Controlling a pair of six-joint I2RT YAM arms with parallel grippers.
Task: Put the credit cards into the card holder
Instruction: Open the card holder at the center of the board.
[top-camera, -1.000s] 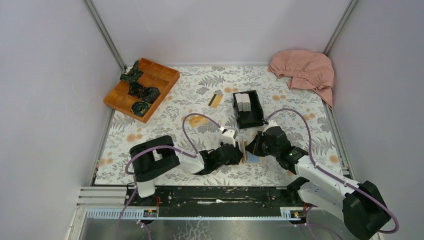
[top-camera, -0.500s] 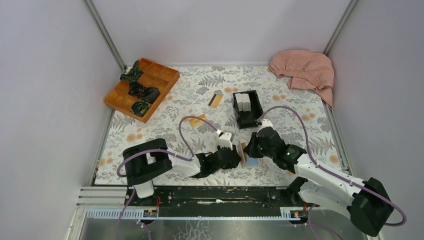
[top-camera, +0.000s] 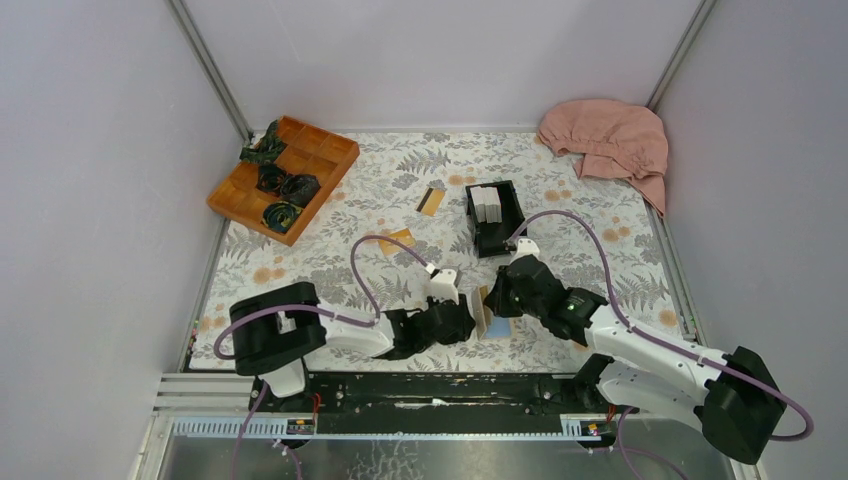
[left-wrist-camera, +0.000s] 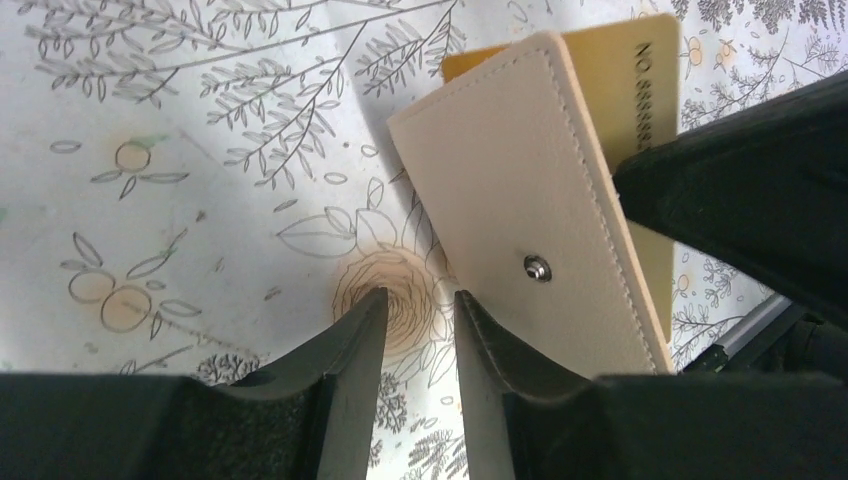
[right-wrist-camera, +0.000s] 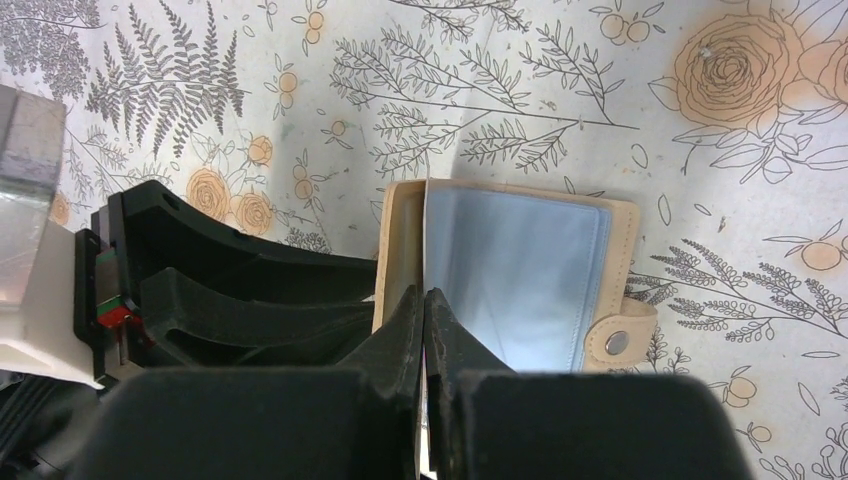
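**Card holder open between both arms, 1 card pinched at its fold**

Top view: the card holder (top-camera: 497, 325) lies open on the floral worktop (top-camera: 380, 190), near middle. It sits between the left fingers (top-camera: 464, 322) and the right fingers (top-camera: 497, 297). 1 flap stands up on its left side. 2 cards lie farther back, well apart from the holder: an orange card (top-camera: 397, 240) and a black-band card (top-camera: 432, 201). The black box (top-camera: 497, 240) sits just behind the holder, with white blocks inside. The orange tray (top-camera: 330, 150) is at far left with dark bundles in it. The pink cloth (top-camera: 608, 140) is in the far right corner.

Left wrist view: the left fingers (left-wrist-camera: 372, 330) are slightly spread with nothing between them, only worktop in the gap. The holder's beige flap (left-wrist-camera: 510, 190) stands tilted just beside 1 fingertip; contact cannot be told. It has a metal stud (left-wrist-camera: 538, 267) on its face. The gold card (left-wrist-camera: 645, 70) stands behind the flap. Its top corner sticks out and its printed number is partly visible. A black right finger overlaps the card's edge.

Right wrist view: the right fingers (right-wrist-camera: 425, 320) are pressed together, pinching the gold card (right-wrist-camera: 427, 230), seen edge-on and upright at the holder's fold. The flap (right-wrist-camera: 400, 240) stands on the left. The clear bluish sleeve panel lies flat on the right, with the snap tab (right-wrist-camera: 617, 342) at its lower corner. The left fingers (right-wrist-camera: 250, 270) are just left of the flap.
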